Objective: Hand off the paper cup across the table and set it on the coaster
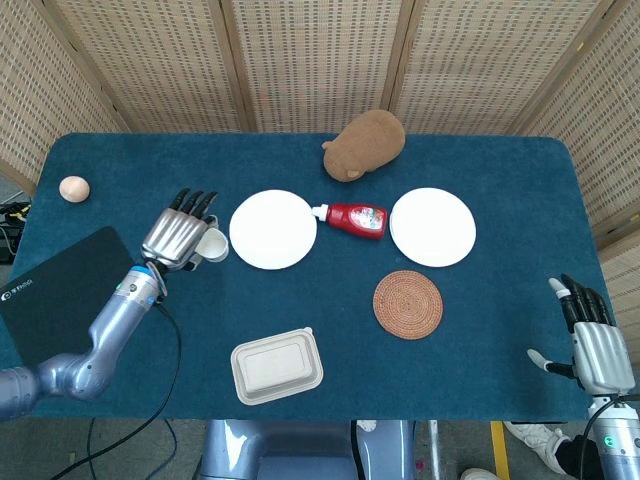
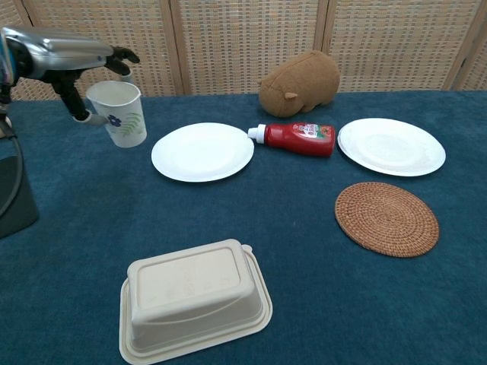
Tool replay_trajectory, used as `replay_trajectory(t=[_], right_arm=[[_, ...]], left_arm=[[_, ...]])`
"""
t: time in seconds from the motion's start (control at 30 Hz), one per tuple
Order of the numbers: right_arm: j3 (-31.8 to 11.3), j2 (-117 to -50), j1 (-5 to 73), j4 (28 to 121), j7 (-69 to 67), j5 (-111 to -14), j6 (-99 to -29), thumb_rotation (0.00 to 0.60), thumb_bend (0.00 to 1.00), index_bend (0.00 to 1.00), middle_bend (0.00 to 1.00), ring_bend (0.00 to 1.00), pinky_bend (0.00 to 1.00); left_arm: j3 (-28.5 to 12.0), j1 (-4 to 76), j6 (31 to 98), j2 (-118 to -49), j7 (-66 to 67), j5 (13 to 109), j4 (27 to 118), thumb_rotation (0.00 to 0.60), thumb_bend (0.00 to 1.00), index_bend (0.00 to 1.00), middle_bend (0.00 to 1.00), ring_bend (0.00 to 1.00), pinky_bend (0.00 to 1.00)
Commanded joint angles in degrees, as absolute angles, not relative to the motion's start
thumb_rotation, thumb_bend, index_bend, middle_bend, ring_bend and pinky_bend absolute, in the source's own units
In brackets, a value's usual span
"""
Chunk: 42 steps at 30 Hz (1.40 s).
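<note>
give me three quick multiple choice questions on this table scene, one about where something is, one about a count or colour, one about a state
1. Where does the ketchup bottle lie?
A. between the two white plates
B. on the woven coaster
C. inside the takeaway box

2. How many white plates are on the table?
A. one
B. two
C. three

3. What is the state of the paper cup?
A. standing on the coaster
B. tipped over on a plate
C. held off the cloth by the left hand

Answers:
1. A, its cap points at the left plate and its base lies beside the right plate.
2. B, only those two show.
3. C, the chest view shows the fingers round it, while the coaster lies bare.
</note>
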<state>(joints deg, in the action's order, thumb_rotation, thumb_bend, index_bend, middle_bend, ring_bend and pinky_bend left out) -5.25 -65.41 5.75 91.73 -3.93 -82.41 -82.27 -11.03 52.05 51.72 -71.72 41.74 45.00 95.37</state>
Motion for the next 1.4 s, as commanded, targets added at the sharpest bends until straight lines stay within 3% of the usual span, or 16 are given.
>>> replay_trajectory(t=[0.03, 0.63, 1.0, 1.07, 1.23, 1.33, 1.37, 1.4], right_arm=[[-5.48, -65.40, 5.84, 90.93, -5.11, -81.73, -81.63, 0.600, 0.02, 0.00, 0.00, 0.00, 0.00], [-6.28, -65.05, 5.43, 87.98, -11.04, -80.24, -80.94, 0.600, 0.02, 0.00, 0.00, 0.00, 0.00], [-6.40, -65.03, 5.28, 88.43, -10.48, -80.04, -81.10, 0.600, 0.02, 0.00, 0.00, 0.00, 0.00], [-6.40, -65.06, 5.29, 88.52, -10.28, -80.04, -81.09, 0.600, 0.02, 0.00, 0.00, 0.00, 0.00], [-6.43, -65.12, 5.29, 88.68, -9.92, -80.09, -81.19, 0.600, 0.02, 0.00, 0.00, 0.00, 0.00], [-6.46, -65.10, 5.27, 88.76, -9.90, -80.03, -81.18, 0.600, 0.02, 0.00, 0.00, 0.00, 0.00], [-6.46, -65.10, 5.27, 88.77, -9.89, -80.03, -81.19, 0.600, 0.02, 0.00, 0.00, 0.00, 0.00], [-6.48, -65.09, 5.25, 88.80, -9.91, -80.03, -81.22, 0.600, 0.02, 0.00, 0.00, 0.00, 0.00]], left_arm=[[-11.58, 56.48, 53.25, -75.06, 47.08, 39.86, 96.73, 0.600, 0.32, 0.37, 0.00, 0.00, 0.00], [-10.48, 69.13, 57.78, -87.87, 60.29, 26.08, 92.94, 0.600, 0.31, 0.37, 0.00, 0.00, 0.00], [-8.35, 70.28, 59.95, -91.28, 60.93, 26.57, 91.44, 0.600, 0.23, 0.37, 0.00, 0.00, 0.00], [-8.07, 70.10, 60.04, -91.40, 60.52, 26.89, 91.28, 0.600, 0.19, 0.35, 0.00, 0.00, 0.00], [-7.09, 69.57, 59.78, -91.95, 59.64, 27.66, 90.74, 0.600, 0.05, 0.17, 0.00, 0.00, 0.00], [-6.75, 69.24, 59.63, -92.36, 58.92, 28.12, 90.32, 0.600, 0.02, 0.05, 0.00, 0.00, 0.00], [-6.73, 69.19, 59.62, -92.42, 58.77, 28.25, 90.24, 0.584, 0.02, 0.03, 0.00, 0.00, 0.00], [-6.70, 69.07, 59.60, -92.53, 58.43, 28.52, 90.10, 0.476, 0.01, 0.02, 0.00, 0.00, 0.00]])
